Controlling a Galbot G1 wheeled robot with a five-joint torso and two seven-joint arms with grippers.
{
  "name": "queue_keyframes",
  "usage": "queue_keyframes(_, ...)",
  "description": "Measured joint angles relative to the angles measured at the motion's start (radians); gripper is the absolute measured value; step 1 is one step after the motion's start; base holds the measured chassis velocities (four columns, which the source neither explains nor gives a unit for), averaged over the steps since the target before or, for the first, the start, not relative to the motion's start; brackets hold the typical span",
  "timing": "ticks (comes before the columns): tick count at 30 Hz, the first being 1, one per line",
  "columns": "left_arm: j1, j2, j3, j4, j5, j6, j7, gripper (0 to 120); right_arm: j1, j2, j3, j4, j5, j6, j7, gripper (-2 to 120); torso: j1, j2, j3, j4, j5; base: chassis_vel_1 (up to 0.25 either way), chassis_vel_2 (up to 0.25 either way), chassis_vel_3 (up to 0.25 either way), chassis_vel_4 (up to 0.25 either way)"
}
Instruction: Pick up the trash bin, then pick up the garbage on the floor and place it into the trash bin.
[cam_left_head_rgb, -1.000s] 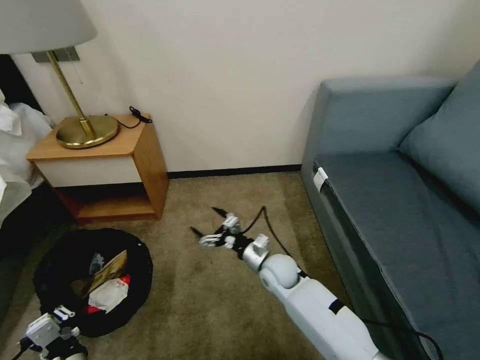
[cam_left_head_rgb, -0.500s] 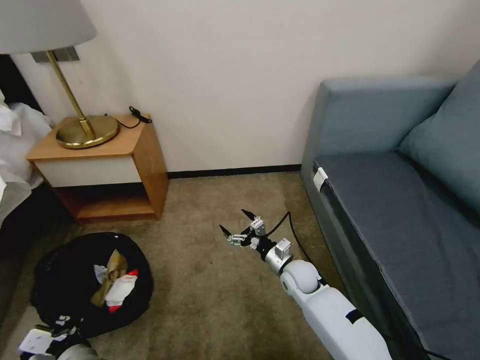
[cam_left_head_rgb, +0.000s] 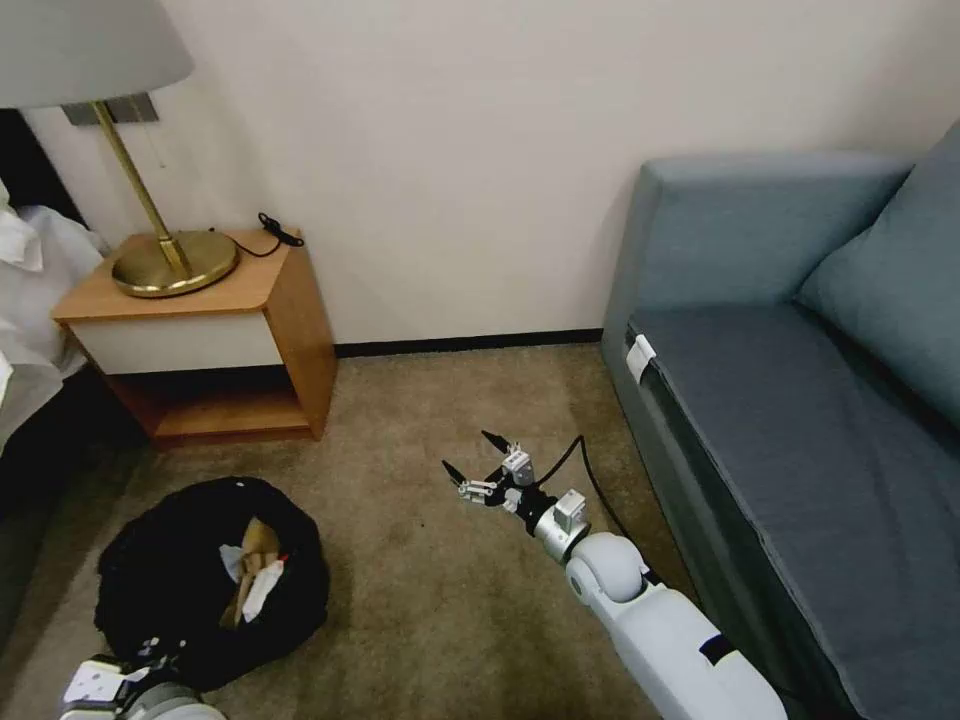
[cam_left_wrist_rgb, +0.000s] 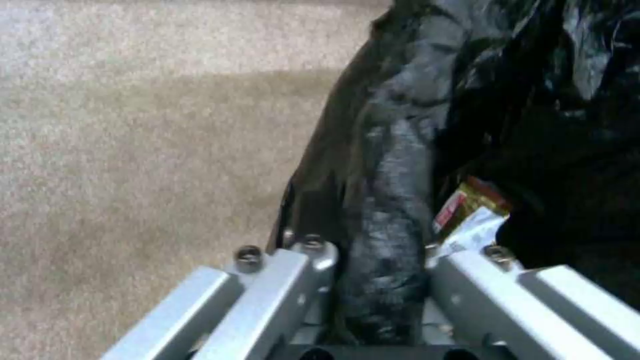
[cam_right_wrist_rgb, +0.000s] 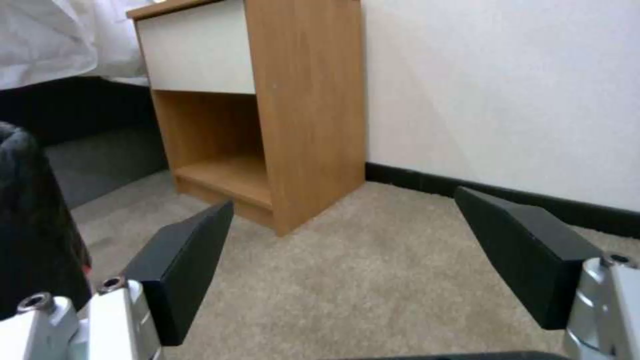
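The trash bin (cam_left_head_rgb: 170, 590), draped in a crinkly black bag, sits low at my left on the carpet. Inside it lies garbage (cam_left_head_rgb: 252, 578): tan crumpled paper and a white wrapper with a red edge. My left gripper (cam_left_head_rgb: 150, 660) is at the bin's near rim. In the left wrist view this gripper (cam_left_wrist_rgb: 383, 255) is shut on the black-bagged rim (cam_left_wrist_rgb: 393, 210), with a yellow-brown and white wrapper (cam_left_wrist_rgb: 467, 215) just inside. My right gripper (cam_left_head_rgb: 478, 460) hovers open over bare carpet in the middle; between its black pads (cam_right_wrist_rgb: 187, 260) there is nothing.
A wooden nightstand (cam_left_head_rgb: 290, 320) with a brass lamp (cam_left_head_rgb: 170, 255) stands at the back left against the wall. White bedding (cam_left_head_rgb: 30, 290) is at the far left. A grey-blue sofa (cam_left_head_rgb: 800, 400) fills the right side. Carpet (cam_left_head_rgb: 420, 600) lies between bin and sofa.
The bin has shifted to the right and its bag has bunched in around the garbage. My right gripper has pulled back to the right, still open and empty.
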Motion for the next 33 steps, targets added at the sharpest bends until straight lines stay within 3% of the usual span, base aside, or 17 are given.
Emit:
queue_keyframes(9,0.005,0.008,-0.01,-0.008,0.013,0.026,0.025,44,0.0,-0.006,-0.001,-0.012,0.001,0.003,-0.001,90,0.0,0.0,0.0,-0.0001,-0.0003,0.0,0.0,0.0,0.0)
queue_keyframes(16,0.02,0.013,-0.012,-0.018,0.194,-0.008,0.121,71,0.013,-0.007,-0.002,-0.009,0.018,-0.007,0.018,100,0.0,0.0,0.0,0.0,-0.0003,0.0,0.0,0.0,0.0)
queue_keyframes(19,0.022,0.029,-0.017,0.001,0.349,-0.078,0.18,82,0.018,-0.006,-0.002,-0.005,0.027,-0.007,0.04,100,0.0,0.0,0.0,0.0,-0.0002,0.0,0.0,0.0,0.0)
queue_keyframes(20,0.022,0.029,-0.017,0.001,0.349,-0.078,0.18,82,0.018,-0.006,-0.002,-0.005,0.027,-0.007,0.04,100,0.0,0.0,0.0,0.0,-0.0002,0.0,0.0,0.0,0.0)
queue_keyframes(21,0.024,0.038,-0.024,0.021,0.462,-0.144,0.228,88,0.019,-0.006,0.001,-0.002,0.029,-0.006,0.044,100,0.0,0.0,0.0,0.0001,-0.0003,0.0,0.0,0.0,0.0)
queue_keyframes(23,0.031,0.055,-0.03,0.035,0.582,-0.219,0.288,95,0.019,-0.005,0.01,0.001,0.028,-0.001,0.049,100,0.0,0.0,0.0,0.0001,-0.0003,0.0,0.0,0.0,0.0)
queue_keyframes(24,0.031,0.055,-0.03,0.035,0.582,-0.219,0.288,95,0.019,-0.005,0.01,0.001,0.028,-0.001,0.049,100,0.0,0.0,0.0,0.0001,-0.0003,0.0,0.0,0.0,0.0)
queue_keyframes(26,0.042,0.079,-0.031,0.038,0.659,-0.314,0.369,100,0.013,-0.006,0.018,0.013,0.021,0.004,0.09,100,0.0,0.0,0.0,0.0001,-0.0002,0.0,0.0,0.0,0.0)
queue_keyframes(27,0.042,0.079,-0.031,0.038,0.659,-0.314,0.369,100,0.013,-0.006,0.018,0.013,0.021,0.004,0.09,100,0.0,0.0,0.0,0.0001,-0.0002,0.0,0.0,0.0,0.0)
queue_keyframes(29,0.042,0.091,-0.031,0.043,0.746,-0.38,0.427,100,-0.001,-0.01,0.021,0.047,0.018,0.001,0.169,100,0.0,0.0,0.0,0.0001,-0.0004,0.0,0.0,0.0,0.0)
queue_keyframes(33,0.037,0.101,-0.014,0.037,0.84,-0.392,0.464,100,-0.034,-0.013,0.029,0.117,0.022,-0.019,0.27,100,0.0,0.0,0.0,0.0,-0.0003,0.0,0.0,0.0,0.0)
